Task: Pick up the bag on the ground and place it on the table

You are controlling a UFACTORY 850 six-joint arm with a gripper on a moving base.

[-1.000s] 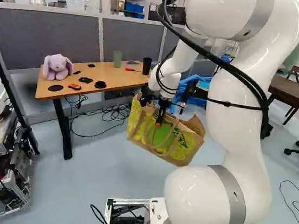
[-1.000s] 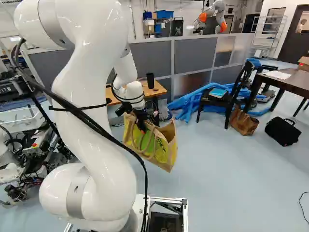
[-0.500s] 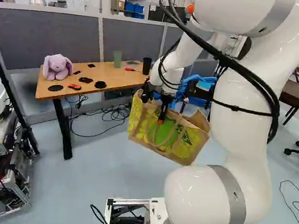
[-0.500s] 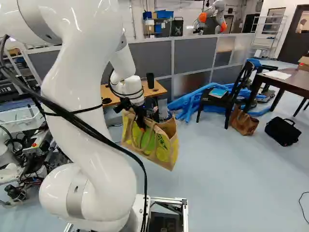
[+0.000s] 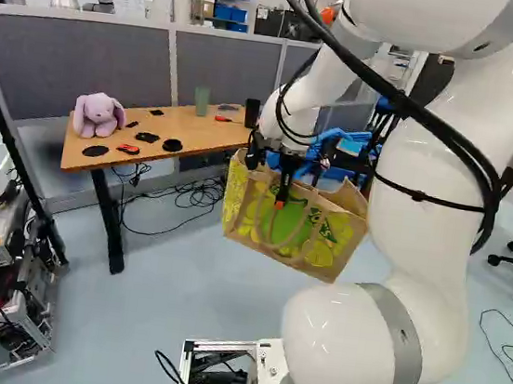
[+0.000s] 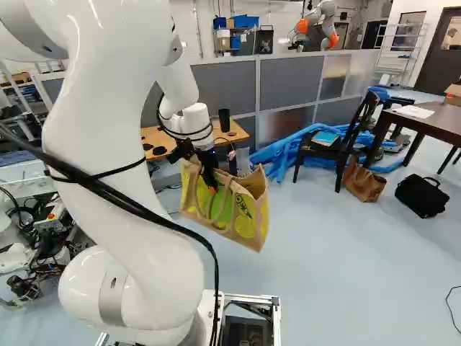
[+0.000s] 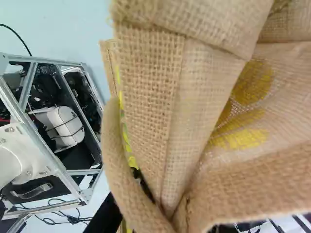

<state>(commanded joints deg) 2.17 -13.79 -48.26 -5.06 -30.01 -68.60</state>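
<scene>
Shifted slightly with the white arm (image 5: 426, 222), the yellow-printed burlap bag (image 5: 329, 248) is lifted, clamped in the black gripper (image 5: 279, 203), not yet on the wooden table (image 5: 198, 133).

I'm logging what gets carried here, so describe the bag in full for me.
The bag looks like coarse tan burlap, with yellow and green printed panels and dark lettering on the front. Soft looped handles of similar tan cloth hang over its side, and its top gapes open. The tool is shut on its upper edge, one finger on each side. It hangs tilted, off the floor, not yet on the table.
</scene>
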